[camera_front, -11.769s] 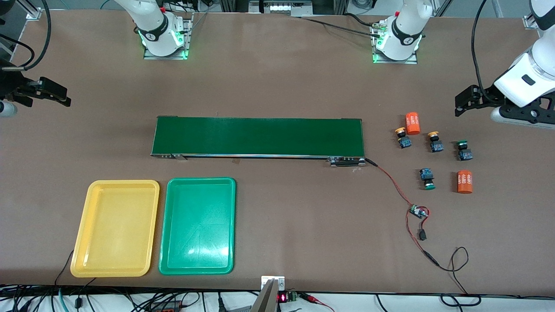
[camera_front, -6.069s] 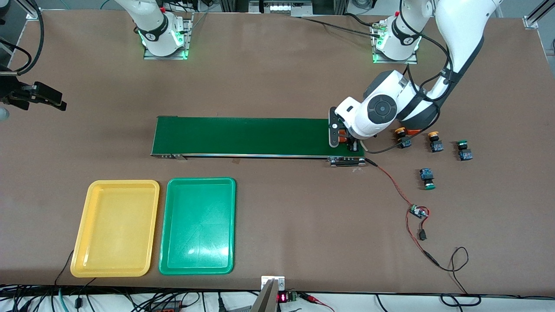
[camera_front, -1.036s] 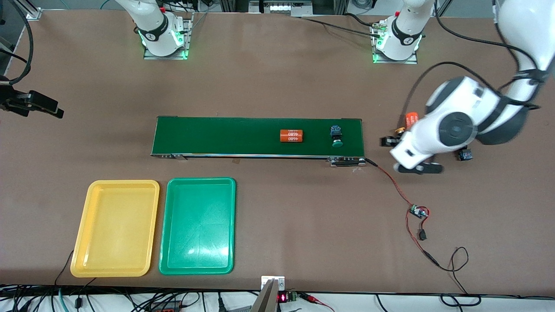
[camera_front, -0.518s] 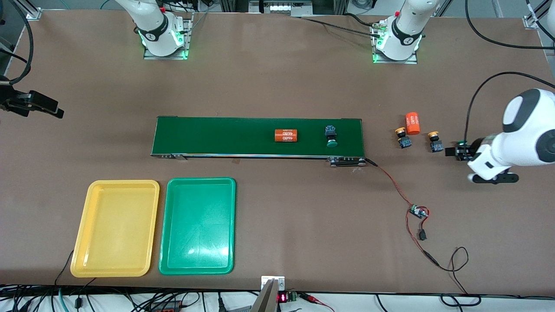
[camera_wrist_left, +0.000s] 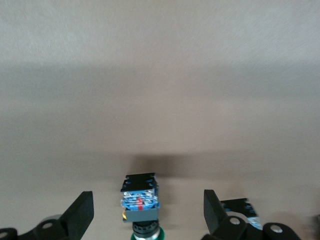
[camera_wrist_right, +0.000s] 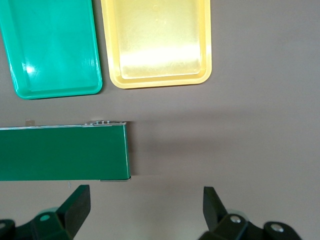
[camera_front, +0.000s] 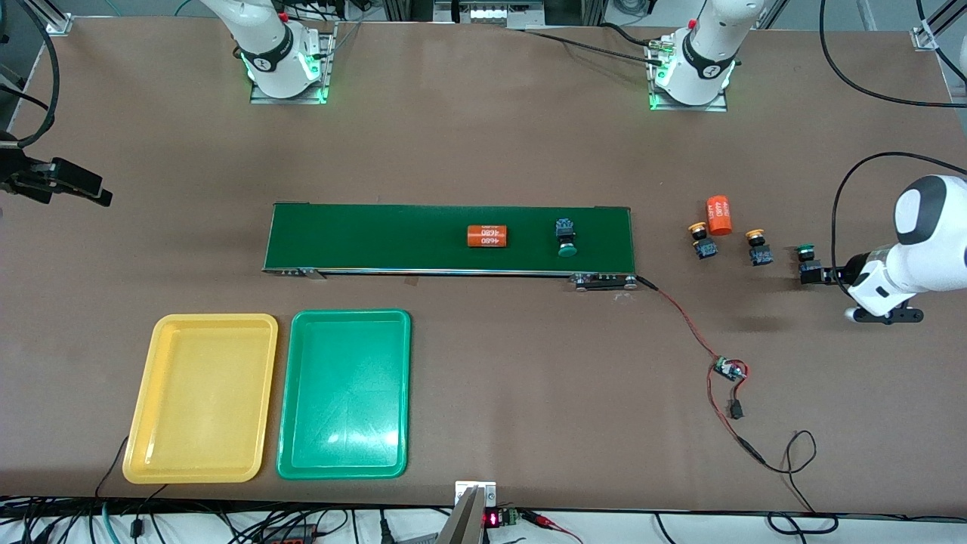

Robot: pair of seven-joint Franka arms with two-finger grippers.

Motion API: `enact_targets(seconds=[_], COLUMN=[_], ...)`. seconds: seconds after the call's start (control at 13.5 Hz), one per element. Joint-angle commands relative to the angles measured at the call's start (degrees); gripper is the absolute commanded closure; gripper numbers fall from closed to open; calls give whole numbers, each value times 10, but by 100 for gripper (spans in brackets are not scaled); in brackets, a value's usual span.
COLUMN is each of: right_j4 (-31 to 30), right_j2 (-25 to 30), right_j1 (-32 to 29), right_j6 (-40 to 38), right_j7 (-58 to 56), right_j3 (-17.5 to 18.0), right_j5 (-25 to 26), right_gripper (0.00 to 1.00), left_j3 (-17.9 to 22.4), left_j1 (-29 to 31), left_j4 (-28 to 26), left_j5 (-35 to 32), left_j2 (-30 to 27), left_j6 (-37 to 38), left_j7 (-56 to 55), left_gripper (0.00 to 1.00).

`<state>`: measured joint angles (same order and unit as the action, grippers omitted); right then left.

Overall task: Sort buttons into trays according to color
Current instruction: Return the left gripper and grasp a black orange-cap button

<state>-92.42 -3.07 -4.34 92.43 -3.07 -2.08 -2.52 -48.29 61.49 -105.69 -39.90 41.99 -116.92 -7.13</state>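
My right claw [camera_front: 106, 198] waits wide apart over bare surface [camera_front: 483, 136]. My left claw [camera_wrist_left: 149, 212] moves spread open toward a green button [camera_front: 808, 262]. I should squeeze its body evenly and lift straight.

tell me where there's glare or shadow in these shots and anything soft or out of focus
Front view: glare patches on the green tray, a soft shadow on the table near the left arm. Right wrist view: bright glare across the yellow tray, a small highlight on the green one. Left wrist view: a broad shadow band on the table, a dark shadow by the green-capped button, whose cap looks soft at the frame edge.
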Motion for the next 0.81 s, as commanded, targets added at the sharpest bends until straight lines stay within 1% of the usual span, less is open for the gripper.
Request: enact_targets(seconds=[0.0, 0.07, 0.15, 0.22, 0.3, 0.44, 0.52, 0.59, 0.67, 0.74], right_j4=[-2, -2, -2, -2, -2, -2, -2, -2, -2, -2], right_j2=[5, 5, 5, 5, 5, 5, 5, 5, 5, 5], right_j1=[-1, -1, -1, -2, -2, -1, -1, -1, -1, -1], right_j6=[-2, -2, -2, -2, -2, -3, -3, -3, -3, -3], right_j7=[-4, -4, -4, -4, -4, -4, -4, -4, -4, -4], right_j3=[1, 2, 1, 1, 1, 1, 1, 1, 1, 1], right_j5=[-11, -11, -11, -11, -11, -11, -11, -11, -11, -11], right_gripper=[0, 0, 0, 0, 0, 0, 0, 0, 0, 0], left_j3=[18, 28, 36, 36, 36, 36, 36, 34, 29, 19], left_j1=[-1, -1, 0, 2, 2, 2, 2, 1, 1, 0], left_j4=[-16, -29, -42, -51, -55, -60, -59, -58, -57, -55], left_j5=[-31, -32, -32, -32, -32, -32, -32, -32, -32, -31], left_j2=[2, 2, 2, 2, 1, 0, 0, -2, -7, -17], left_j6=[-33, -52, -65, -68, -67, -66, -65, -62, -60, -53], left_j7=[10, 10, 10, 10, 10, 10, 10, 9, 7, 5], left_gripper=[5, 6, 9, 16, 25, 56, 68, 76, 80, 81])
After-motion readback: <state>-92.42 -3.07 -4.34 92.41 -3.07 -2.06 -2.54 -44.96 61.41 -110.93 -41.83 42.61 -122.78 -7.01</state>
